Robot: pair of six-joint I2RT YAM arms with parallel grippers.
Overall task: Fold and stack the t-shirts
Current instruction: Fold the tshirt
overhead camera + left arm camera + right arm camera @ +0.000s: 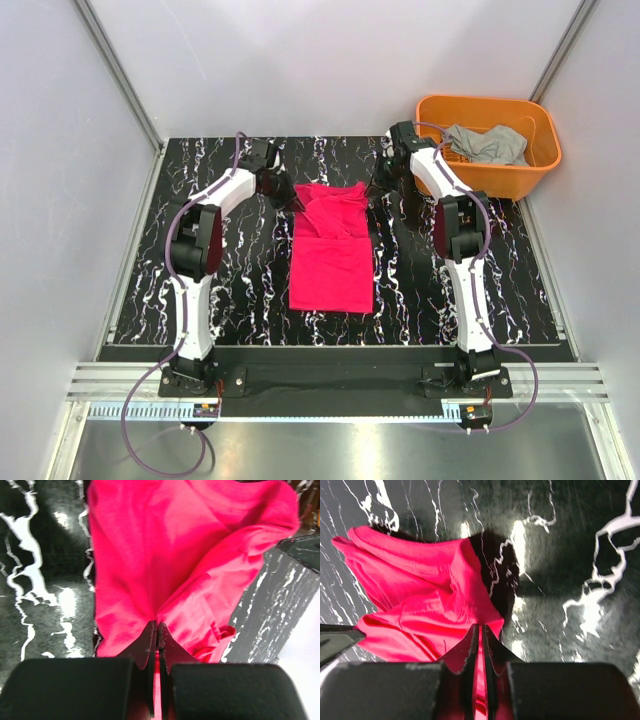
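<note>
Boxed in by plain pale walls (330,60). Below, a glossy black desk (200,190), veined in white like marble. Bolted at its near edge, left arm (200,245) and right arm (455,220), white and black, both stretched toward the far side with wrists turned inward. Between them on the desk, a soft magenta t-shirt (332,255): near half flat and rectangular, far end rumpled and gathered into folds. By the far right corner, a rigid orange plastic basket (490,102) with a crumpled grey t-shirt (490,143) inside. Left claw (158,630) pressed together, pinching the magenta fabric at its far left corner. Right claw (481,630) likewise pinching the far right corner.
</note>
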